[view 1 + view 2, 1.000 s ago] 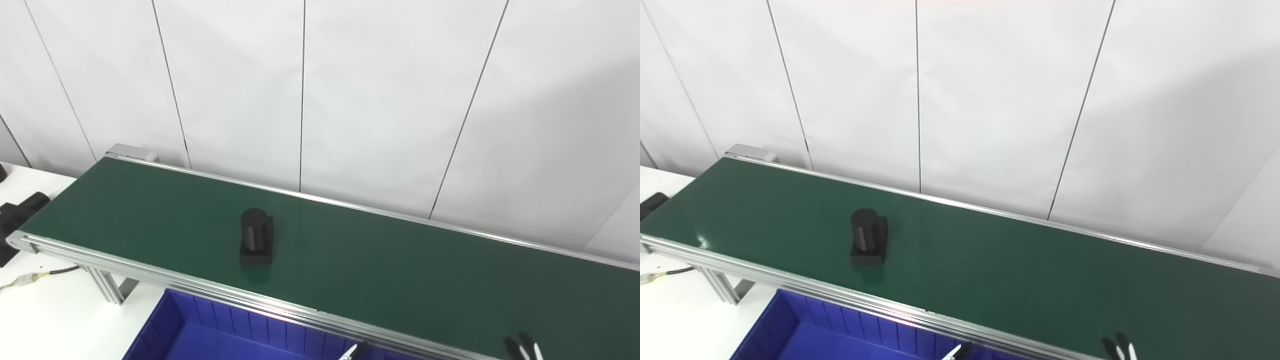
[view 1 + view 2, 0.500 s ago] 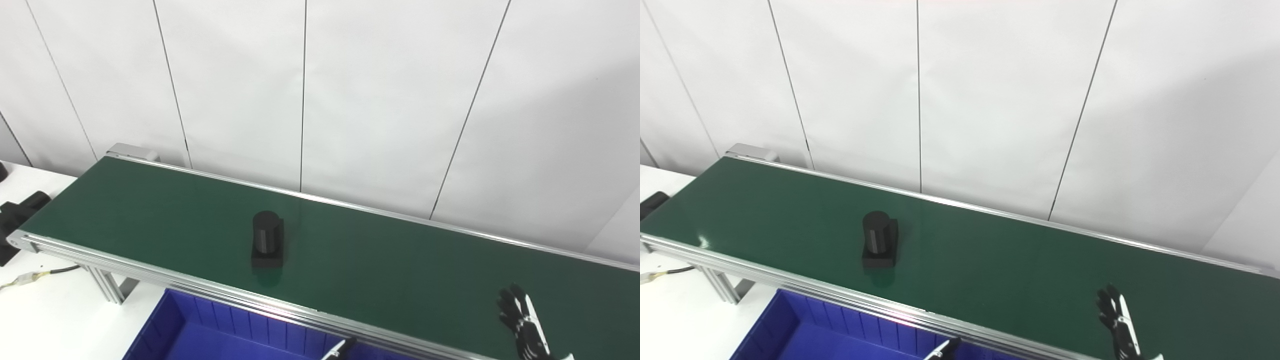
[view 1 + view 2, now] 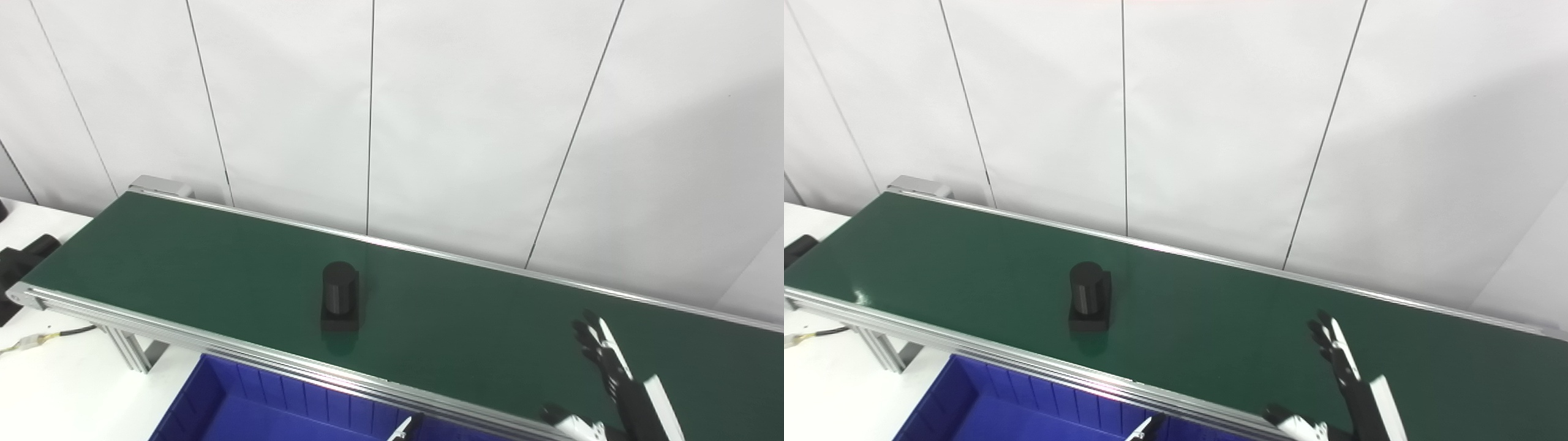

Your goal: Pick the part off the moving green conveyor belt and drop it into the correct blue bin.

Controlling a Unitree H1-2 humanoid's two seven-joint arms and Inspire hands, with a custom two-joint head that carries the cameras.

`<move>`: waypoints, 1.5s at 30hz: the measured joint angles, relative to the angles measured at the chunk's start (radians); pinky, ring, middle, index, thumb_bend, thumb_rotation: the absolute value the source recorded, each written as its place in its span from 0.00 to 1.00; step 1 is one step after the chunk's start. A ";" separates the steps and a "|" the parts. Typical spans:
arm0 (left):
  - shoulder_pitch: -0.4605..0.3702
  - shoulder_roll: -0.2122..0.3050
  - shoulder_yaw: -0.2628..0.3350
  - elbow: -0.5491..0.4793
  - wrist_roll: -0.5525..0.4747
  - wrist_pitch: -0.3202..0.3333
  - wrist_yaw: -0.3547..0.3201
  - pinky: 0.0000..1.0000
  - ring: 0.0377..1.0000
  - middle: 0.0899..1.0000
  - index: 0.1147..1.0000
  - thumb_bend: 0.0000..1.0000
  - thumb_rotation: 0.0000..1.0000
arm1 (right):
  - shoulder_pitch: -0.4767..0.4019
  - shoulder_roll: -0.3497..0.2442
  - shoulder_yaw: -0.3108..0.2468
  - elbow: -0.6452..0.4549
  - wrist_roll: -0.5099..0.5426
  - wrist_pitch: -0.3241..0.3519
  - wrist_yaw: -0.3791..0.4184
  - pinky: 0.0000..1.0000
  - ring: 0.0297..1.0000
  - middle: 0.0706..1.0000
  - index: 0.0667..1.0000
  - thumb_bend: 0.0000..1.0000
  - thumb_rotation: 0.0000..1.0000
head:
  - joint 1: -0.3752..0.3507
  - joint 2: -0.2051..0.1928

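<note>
A black part (image 3: 340, 296), a cylinder standing on a square base, rides upright on the green conveyor belt (image 3: 184, 257) left of its middle. My right hand (image 3: 615, 383) reaches up over the belt's near right stretch, open, fingers extended and thumb spread, holding nothing, well to the right of the part. Of my left hand (image 3: 405, 427) only a fingertip shows at the bottom edge above the blue bin (image 3: 245, 410), which sits below the belt's front rail.
The belt's aluminium front rail (image 3: 184, 335) runs between the bin and the belt. A black device (image 3: 18, 263) and a cable (image 3: 43, 338) lie on the white table at the left. A white panelled wall stands close behind the belt.
The part has travelled rightward along the belt. My right hand has risen from the bottom edge up over the belt, fingers spread. The left fingertip has slid left.
</note>
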 measured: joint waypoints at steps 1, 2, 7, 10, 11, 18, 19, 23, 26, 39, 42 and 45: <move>0.000 0.000 -0.002 0.000 0.000 0.000 0.001 0.91 0.98 1.00 0.98 0.88 0.78 | -0.011 0.000 0.005 0.003 -0.005 0.003 0.001 0.88 0.91 0.92 0.99 0.78 0.53 | 0.000 0.000; -0.001 0.000 -0.004 0.001 0.000 0.000 0.003 0.90 0.98 1.00 0.97 0.88 0.78 | -0.025 0.001 0.010 0.012 -0.008 0.008 0.002 0.89 0.91 0.92 0.99 0.78 0.53 | -0.005 0.003; -0.005 -0.002 -0.017 0.002 0.004 0.003 0.007 0.89 0.97 1.00 0.97 0.87 0.79 | -0.064 0.001 0.027 0.057 -0.022 0.037 0.014 0.90 0.93 0.94 0.99 0.79 0.54 | -0.014 0.006; -0.008 -0.004 -0.018 0.005 0.004 0.003 0.011 0.89 0.97 1.00 0.97 0.87 0.79 | -0.086 0.005 0.039 0.075 -0.036 0.059 0.018 0.88 0.93 0.94 0.99 0.81 0.57 | -0.035 0.011; -0.010 -0.005 -0.019 0.005 0.004 0.003 0.012 0.90 0.97 1.00 0.97 0.87 0.79 | -0.095 0.006 0.042 0.082 -0.044 0.066 0.019 0.88 0.94 0.94 1.00 0.82 0.57 | -0.035 0.011; -0.014 -0.006 -0.025 0.005 -0.002 0.003 0.013 0.92 0.98 1.00 0.98 0.84 0.79 | -0.186 0.035 0.090 0.155 -0.106 0.099 0.016 0.83 0.91 0.93 0.98 0.87 0.59 | -0.089 0.021; -0.014 -0.006 -0.025 0.005 -0.004 0.003 0.012 0.92 0.98 1.00 0.98 0.84 0.79 | -0.194 0.041 0.096 0.168 -0.116 0.100 0.016 0.81 0.91 0.94 0.99 0.87 0.60 | -0.097 0.023; -0.014 -0.002 -0.025 0.005 -0.024 0.003 0.005 0.94 1.00 1.00 0.99 0.83 0.78 | -0.225 0.058 0.116 0.203 -0.152 0.135 0.016 0.73 0.87 0.94 0.99 0.88 0.60 | -0.130 0.029; -0.015 -0.001 -0.024 0.005 -0.028 0.003 0.004 0.95 1.00 1.00 0.99 0.81 0.78 | -0.249 0.073 0.122 0.235 -0.167 0.153 0.014 0.73 0.88 0.93 0.99 0.89 0.60 | -0.156 0.038; 0.000 0.033 -0.025 -0.059 -0.044 0.030 -0.037 1.00 1.00 1.00 1.00 0.82 0.82 | -0.330 0.131 0.163 0.362 -0.242 0.212 -0.013 0.63 0.82 0.95 1.00 0.95 0.59 | -0.278 0.060; 0.000 0.038 -0.026 -0.061 -0.044 0.034 -0.042 1.00 1.00 1.00 1.00 0.82 0.83 | -0.360 0.141 0.167 0.402 -0.251 0.216 -0.023 0.62 0.80 0.94 1.00 0.97 0.58 | -0.290 0.063; 0.003 0.038 -0.028 -0.064 -0.044 0.037 -0.045 1.00 1.00 1.00 1.00 0.82 0.84 | -0.391 0.152 0.166 0.446 -0.251 0.216 -0.036 0.66 0.83 0.93 1.00 0.98 0.57 | -0.305 0.069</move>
